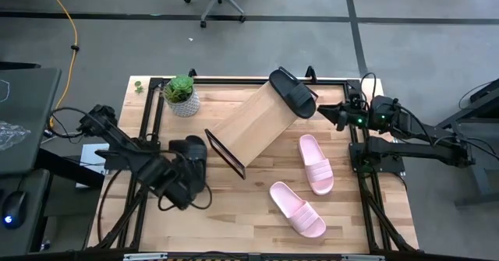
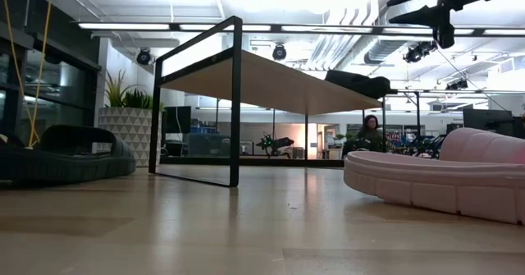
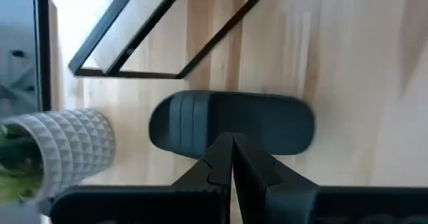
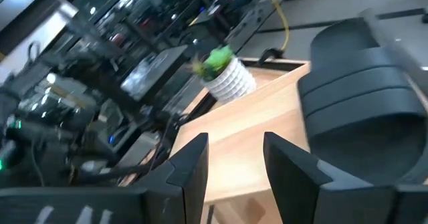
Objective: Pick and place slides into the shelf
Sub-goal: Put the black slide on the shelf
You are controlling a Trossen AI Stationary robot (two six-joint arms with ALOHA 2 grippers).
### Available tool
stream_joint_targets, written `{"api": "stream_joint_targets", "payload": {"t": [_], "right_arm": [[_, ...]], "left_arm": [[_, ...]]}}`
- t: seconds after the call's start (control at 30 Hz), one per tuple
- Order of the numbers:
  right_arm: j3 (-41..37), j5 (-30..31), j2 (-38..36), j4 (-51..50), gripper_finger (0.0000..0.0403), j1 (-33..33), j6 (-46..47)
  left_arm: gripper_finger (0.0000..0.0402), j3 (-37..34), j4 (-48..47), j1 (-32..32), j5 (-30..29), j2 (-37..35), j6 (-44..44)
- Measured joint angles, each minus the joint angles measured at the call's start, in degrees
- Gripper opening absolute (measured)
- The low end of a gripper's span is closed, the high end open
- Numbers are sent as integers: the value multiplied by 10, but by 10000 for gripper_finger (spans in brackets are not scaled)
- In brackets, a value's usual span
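Observation:
One black slide [image 1: 293, 93] lies at the high far end of the slanted shelf [image 1: 251, 122]; the low view shows this slide [image 2: 361, 83] on the shelf board [image 2: 271, 76]. My right gripper [image 4: 234, 158] is open, hovering just right of that slide [image 4: 361, 97] and touching nothing. The second black slide [image 1: 192, 147] rests sole-down on the table left of the shelf. My left gripper [image 3: 232, 144] is shut, with its tips at this slide's [image 3: 231, 120] near side. Two pink slides [image 1: 316, 164] [image 1: 297, 208] lie sole-down on the table right of the shelf. My left gripper's shut fingertips [image 3: 224, 158] overlap the near edge of the black slide [image 3: 200, 134] in the wrist view, slanting in from the table's left. I cannot tell whether they touch it. The slide lies flat on the table [image 2: 66, 153].
A potted plant [image 1: 182, 96] in a white pot stands at the table's far left, next to the shelf's low end. The black table frame [image 1: 148, 113] runs along the edges. Bare wood [image 1: 234, 214] lies near the table's front edge. A person [image 2: 371, 131] sits far off in the room.

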Motion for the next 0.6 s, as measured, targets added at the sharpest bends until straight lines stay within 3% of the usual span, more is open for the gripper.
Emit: {"api": "stream_joint_targets", "payload": {"t": [0.43, 0.6], "right_arm": [[0, 48, 1, 5, 135, 0, 31], [0, 54, 1, 5, 135, 0, 26]], "left_arm": [[18, -202, -4, -24, 46, 18, 2], [23, -251, 16, -24, 30, 18, 2]]}}
